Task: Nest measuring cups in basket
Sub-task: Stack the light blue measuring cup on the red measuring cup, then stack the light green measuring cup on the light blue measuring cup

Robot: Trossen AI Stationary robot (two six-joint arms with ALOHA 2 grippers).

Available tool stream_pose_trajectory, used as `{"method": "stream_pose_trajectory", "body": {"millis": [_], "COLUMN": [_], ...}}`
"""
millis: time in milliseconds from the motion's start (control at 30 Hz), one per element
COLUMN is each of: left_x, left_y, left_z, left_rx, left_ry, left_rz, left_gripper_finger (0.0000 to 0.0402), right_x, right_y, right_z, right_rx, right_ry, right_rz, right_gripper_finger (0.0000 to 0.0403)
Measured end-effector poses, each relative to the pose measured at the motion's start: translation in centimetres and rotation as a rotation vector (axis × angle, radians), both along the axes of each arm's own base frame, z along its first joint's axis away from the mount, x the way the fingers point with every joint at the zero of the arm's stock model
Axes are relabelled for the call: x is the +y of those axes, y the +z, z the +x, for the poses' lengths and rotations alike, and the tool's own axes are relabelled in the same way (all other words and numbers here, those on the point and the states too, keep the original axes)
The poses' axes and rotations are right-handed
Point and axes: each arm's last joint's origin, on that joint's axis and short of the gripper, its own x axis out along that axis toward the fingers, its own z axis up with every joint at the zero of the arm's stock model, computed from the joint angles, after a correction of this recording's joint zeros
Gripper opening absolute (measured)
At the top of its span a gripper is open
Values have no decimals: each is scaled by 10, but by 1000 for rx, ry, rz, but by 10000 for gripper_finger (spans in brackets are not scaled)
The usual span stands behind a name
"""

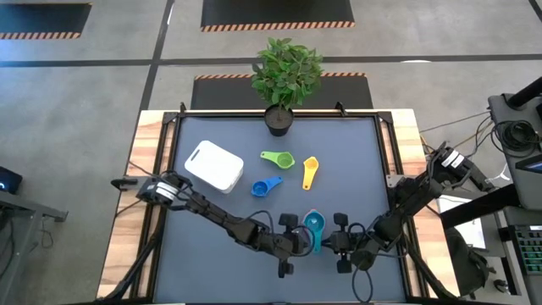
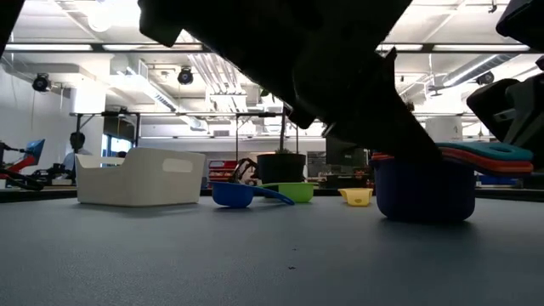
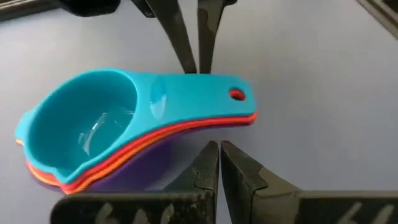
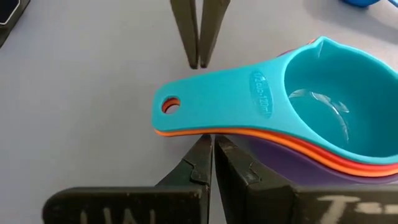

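Note:
Teal, red, orange and purple measuring cups stand nested in one stack (image 1: 313, 225) near the table's near edge, teal on top (image 3: 93, 124) and purple at the bottom (image 2: 425, 191). Their handles point toward the near edge. My left gripper (image 3: 219, 149) is shut and slants down from the left; its tips stop just short of the handles. My right gripper (image 4: 210, 142) is shut on the opposite side. The green (image 1: 278, 158), yellow (image 1: 310, 169) and blue (image 1: 265, 186) cups lie apart on the mat. The white basket (image 1: 213, 165) stands at the far left. My right gripper's shut fingertips (image 4: 202, 152) meet the side edge of the stacked handles (image 4: 208, 131), toward their free end. They slant down from the table's right, across the handles. The stack stands upright on the table on its purple cup. My left gripper is shut and touches nothing.
A black plant pot (image 1: 279, 119) stands at the far edge of the mat. The basket (image 2: 140, 177) and the three loose cups lie between it and the stack. Wooden table borders (image 1: 148, 169) run along both sides.

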Motion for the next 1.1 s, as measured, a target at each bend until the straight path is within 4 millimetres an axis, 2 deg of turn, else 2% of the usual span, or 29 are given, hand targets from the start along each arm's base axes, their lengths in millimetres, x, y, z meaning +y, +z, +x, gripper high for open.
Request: {"method": "stream_pose_trajectory", "body": {"millis": [233, 700, 1100], "left_x": [1, 1, 4], "left_y": [-12, -10, 11], "left_z": [7, 8, -3], "left_rx": [-25, -39, 30], "left_ry": [-27, -28, -36], "left_rz": [-53, -57, 3], "left_gripper_finger": [0, 0, 0], "right_x": [0, 2, -8], "right_y": [1, 3, 31], "right_z": [0, 1, -9], "right_rx": [-6, -2, 95], "right_ry": [1, 3, -30], "right_rz": [8, 8, 4], "right_gripper_finger": [8, 8, 8]}}
